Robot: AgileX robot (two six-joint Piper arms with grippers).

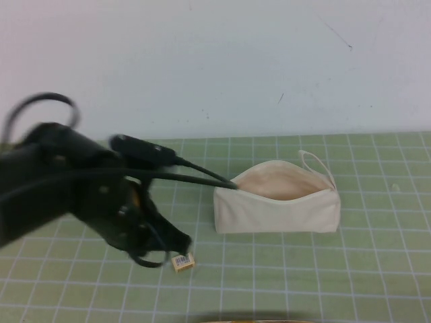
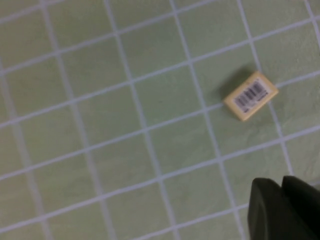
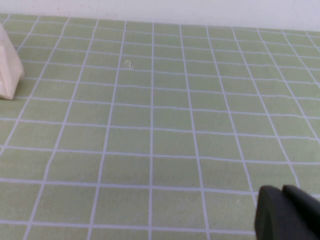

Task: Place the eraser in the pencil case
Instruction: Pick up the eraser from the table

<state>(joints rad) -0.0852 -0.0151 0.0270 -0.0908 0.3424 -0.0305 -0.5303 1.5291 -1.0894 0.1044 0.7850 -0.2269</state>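
The eraser (image 1: 182, 262), a small tan block with a barcode label, lies on the green grid mat in front of and to the left of the pencil case (image 1: 277, 202). The cream pouch lies on its side with its mouth open and its loop strap (image 1: 316, 165) at the right end. My left gripper (image 1: 176, 243) is well above the mat, near the eraser. In the left wrist view the eraser (image 2: 250, 95) lies free on the mat, apart from my left gripper (image 2: 282, 210), whose fingers are together and hold nothing. My right gripper (image 3: 287, 212) is shut and empty over bare mat. A corner of the pouch (image 3: 9, 70) shows in the right wrist view.
The left arm's black cable (image 1: 195, 176) runs across to the pouch's left end. A white wall (image 1: 236, 60) bounds the mat at the back. Open green mat (image 1: 350, 269) lies to the right and front of the pouch.
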